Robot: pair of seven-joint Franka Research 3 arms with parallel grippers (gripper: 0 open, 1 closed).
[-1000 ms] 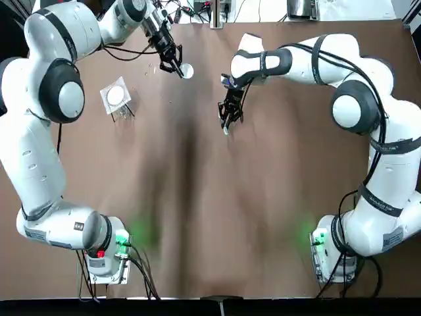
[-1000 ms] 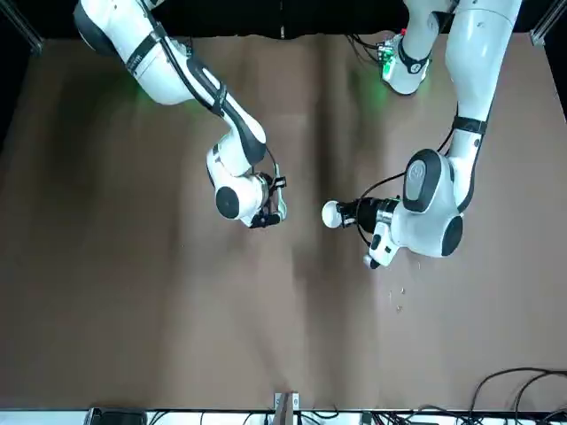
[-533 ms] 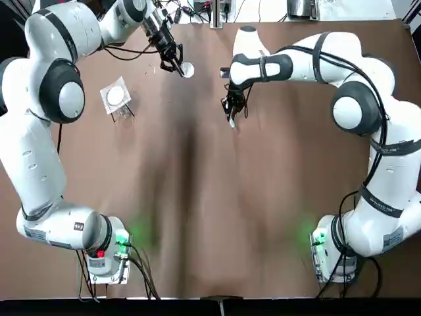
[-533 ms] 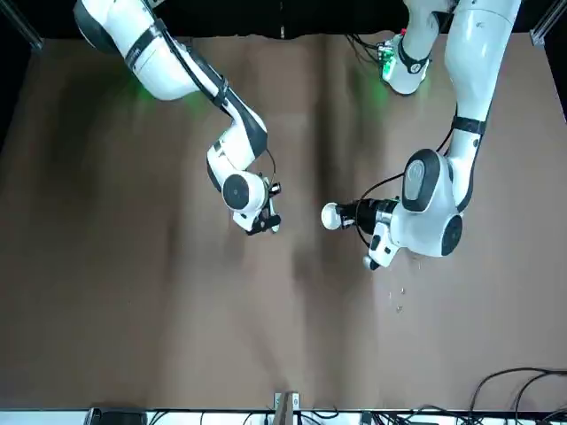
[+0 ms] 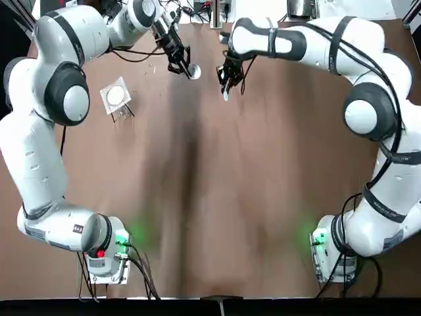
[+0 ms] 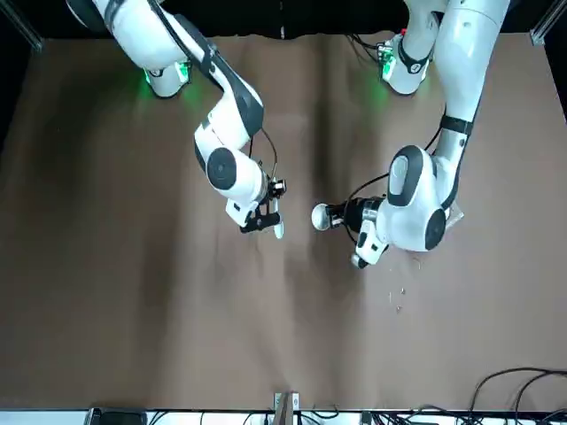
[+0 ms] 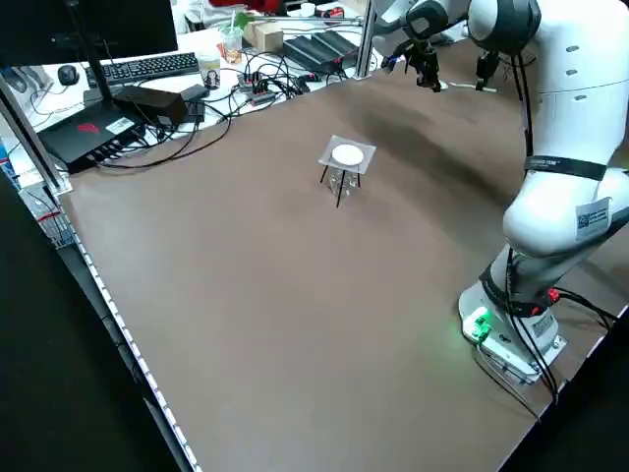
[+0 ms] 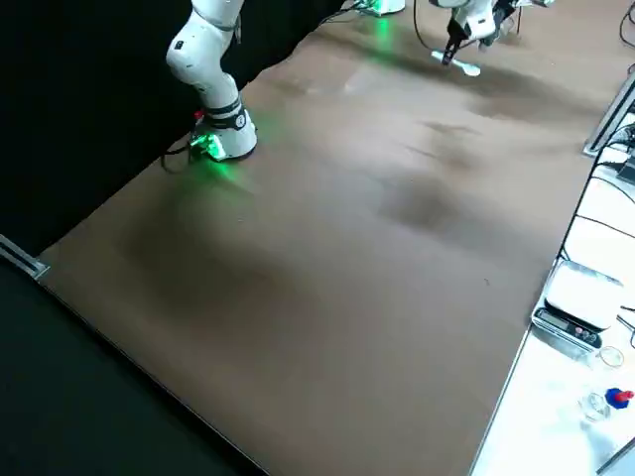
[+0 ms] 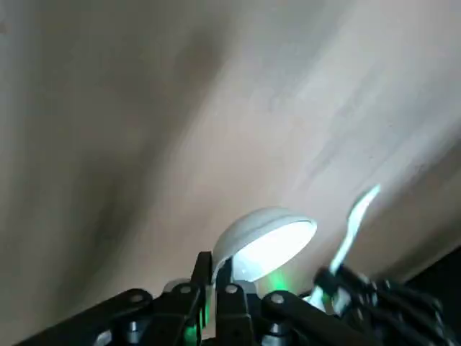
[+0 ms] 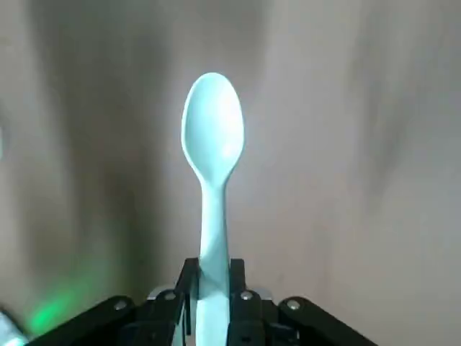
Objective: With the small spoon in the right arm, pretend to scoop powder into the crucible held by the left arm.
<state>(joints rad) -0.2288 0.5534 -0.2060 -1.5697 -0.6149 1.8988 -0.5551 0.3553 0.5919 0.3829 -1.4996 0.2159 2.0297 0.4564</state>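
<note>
- A small white crucible point(image 5: 193, 70) is gripped at its rim by the left tool point(image 5: 181, 64), whose fingers are closed almost together on the thin wall. It is held above the far middle of the bench point(image 5: 197, 197).
- In the left wrist view the crucible is seen as a shallow rounded cup, but whether anything lies inside it cannot be told.
- A small pale spoon point(image 5: 225, 94) is clamped by its handle between the nearly closed fingers of the right tool point(image 5: 227, 78), and its bowl projects straight out beyond the fingertips.
- The spoon bowl is shown face-on in the right wrist view as a smooth, pale oval.
- In the front view the spoon tip is near the crucible but apart from it, and both are raised off the bench.
- A small legged stand point(image 5: 115, 96) carrying a white disc is set on the bench on the left arm's side, well apart from both tools.
</note>
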